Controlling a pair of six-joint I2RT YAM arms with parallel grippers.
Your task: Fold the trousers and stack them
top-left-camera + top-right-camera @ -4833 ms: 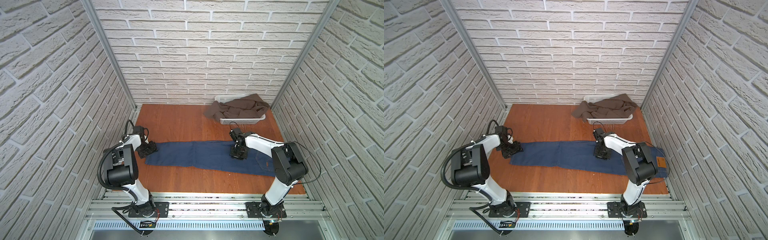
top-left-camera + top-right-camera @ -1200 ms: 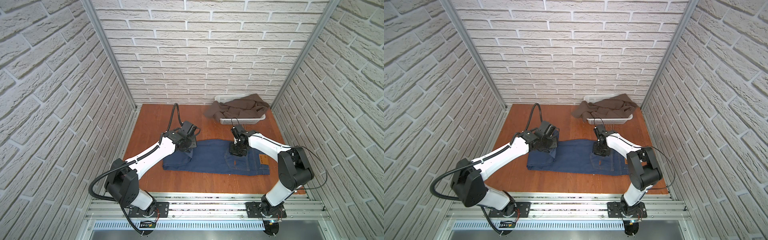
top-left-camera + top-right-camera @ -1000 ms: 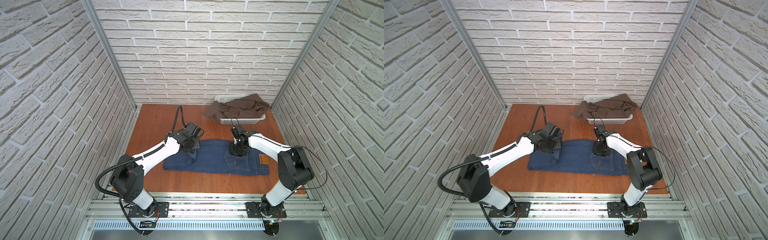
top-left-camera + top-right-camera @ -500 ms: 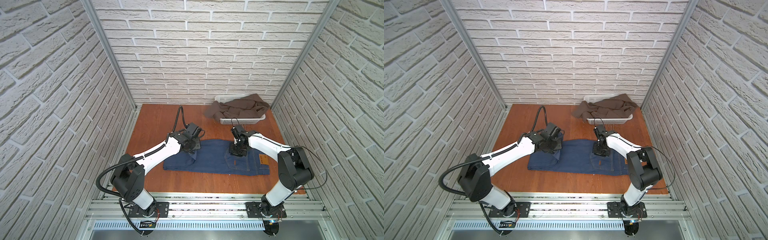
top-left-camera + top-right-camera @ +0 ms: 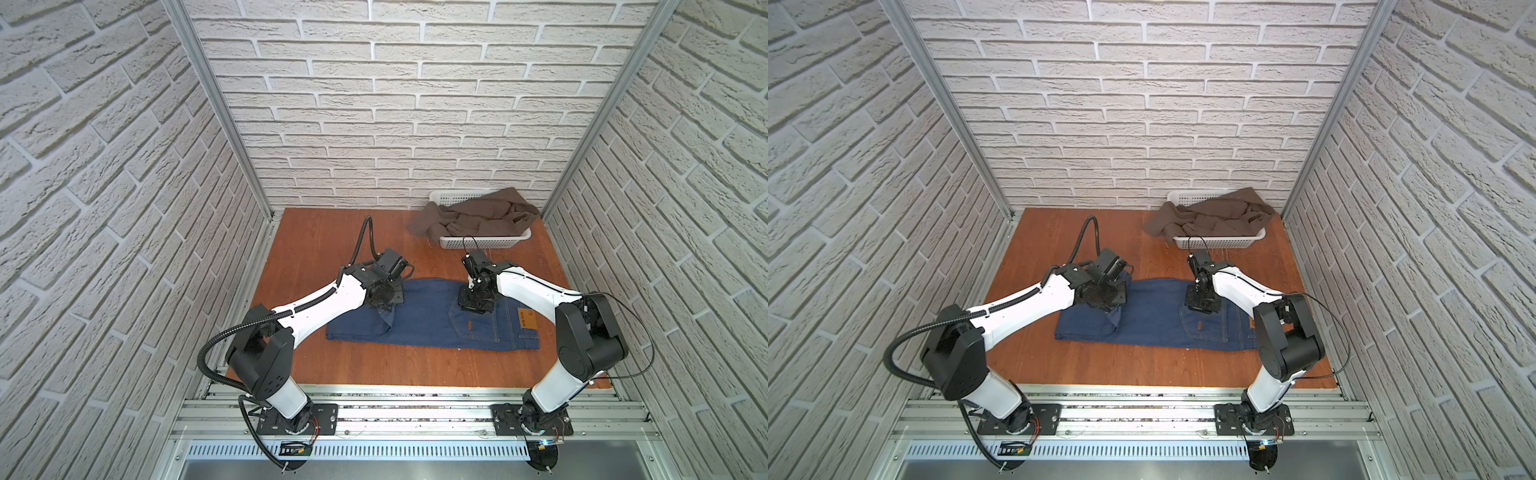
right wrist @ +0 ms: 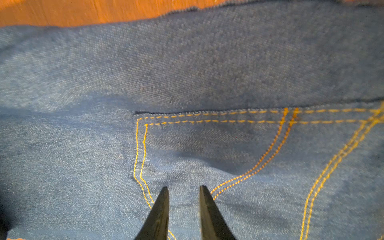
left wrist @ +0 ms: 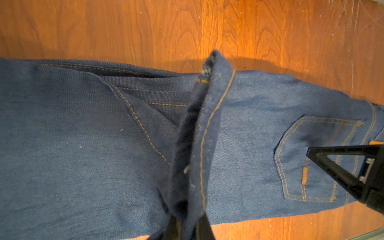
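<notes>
Since ~5 s back the L gripper (image 7: 188, 228) has hauled the leg hem (image 7: 207, 124) from the 9 o'clock end in toward centre. The trousers (image 5: 432, 320) now lie doubled and shorter across mid-table (image 5: 324, 241), waistband (image 5: 530, 336) at 3 o'clock. L jaws are pressed together on the hem, holding it up off the cloth. R gripper (image 6: 182, 189) has its jaws slightly apart, tips pressing denim by the back pocket (image 6: 207, 141), pinching nothing. First fold's nearly done, and the hem is prob. ready for release. Basket (image 5: 482, 242) w/ brown cloth (image 5: 478, 216) sits at 1 o'clock.
</notes>
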